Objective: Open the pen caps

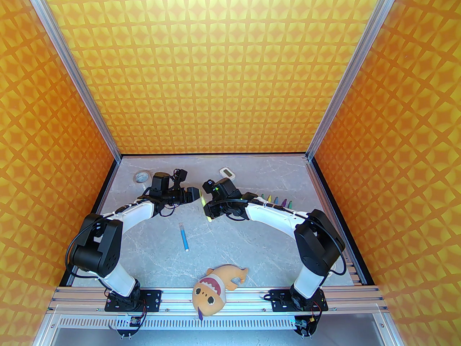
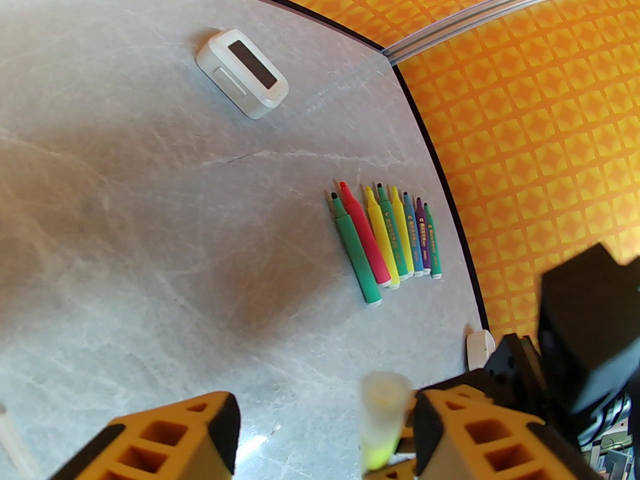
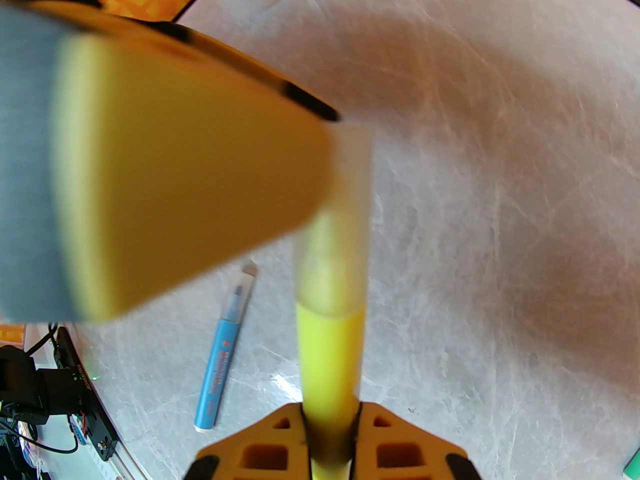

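Your right gripper is clamped on the lower barrel of the yellow pen. It appears to hold the pen above the table between the two arms, with the pale translucent cap pointing at the left arm. Your left gripper has its jaws apart with the cap between them. The cap sits right against one dark pad and well clear of the other, so nothing is pinched there yet.

Expect the pen to be very light and stiff along its length. The cap is thin, smooth plastic, likely slippery and held on by a snug press fit, so it will probably let go with a sudden pop. Take it around its middle, square across. Stay off the seam with the barrel, where you'd squeeze the cap tighter onto the pen. Pull straight along the pen's axis, because a sideways tug could twist the barrel in the right grip, which holds only its end.

One blue pen lies capped near the middle of the table, and a row of uncapped pens lies towards the right edge
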### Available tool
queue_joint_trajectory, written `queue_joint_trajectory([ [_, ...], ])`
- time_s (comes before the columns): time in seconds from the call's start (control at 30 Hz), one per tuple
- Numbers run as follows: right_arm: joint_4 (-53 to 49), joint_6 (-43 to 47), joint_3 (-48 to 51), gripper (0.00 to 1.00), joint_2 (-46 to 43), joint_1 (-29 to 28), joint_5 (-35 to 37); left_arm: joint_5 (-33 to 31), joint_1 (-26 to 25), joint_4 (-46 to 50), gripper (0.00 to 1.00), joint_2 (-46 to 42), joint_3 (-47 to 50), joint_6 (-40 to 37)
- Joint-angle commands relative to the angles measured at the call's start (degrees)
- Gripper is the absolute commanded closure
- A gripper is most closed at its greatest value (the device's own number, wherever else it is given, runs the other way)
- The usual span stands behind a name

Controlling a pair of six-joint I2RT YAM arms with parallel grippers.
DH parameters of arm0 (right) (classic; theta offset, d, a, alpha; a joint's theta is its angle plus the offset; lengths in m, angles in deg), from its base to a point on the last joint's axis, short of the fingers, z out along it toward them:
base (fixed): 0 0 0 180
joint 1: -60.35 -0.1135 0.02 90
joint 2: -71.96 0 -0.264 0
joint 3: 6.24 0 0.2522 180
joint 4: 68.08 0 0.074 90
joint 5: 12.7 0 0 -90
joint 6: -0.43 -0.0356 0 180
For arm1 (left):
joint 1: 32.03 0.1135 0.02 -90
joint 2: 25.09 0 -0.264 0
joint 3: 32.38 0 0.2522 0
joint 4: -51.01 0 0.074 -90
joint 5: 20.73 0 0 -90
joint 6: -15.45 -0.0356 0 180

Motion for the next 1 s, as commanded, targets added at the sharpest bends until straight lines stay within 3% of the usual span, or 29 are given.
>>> queue_joint_trajectory([
  [0.0,2.64,1.08,0.59,1.0,-1.51,0.24,-1.56,2.63,-0.94,-1.54,0.44,1.08,-2.1,1.3],
  [0.77,3.89,1.51,-0.73,1.0,-0.54,0.37,-1.08,5.71,-1.78,-1.9,0.73,1.77,-3.64,2.49],
  [0.97,3.83,1.87,-0.73,1.0,-0.28,0.37,-0.48,5.99,-1.74,-1.99,0.89,1.75,-3.54,2.98],
])
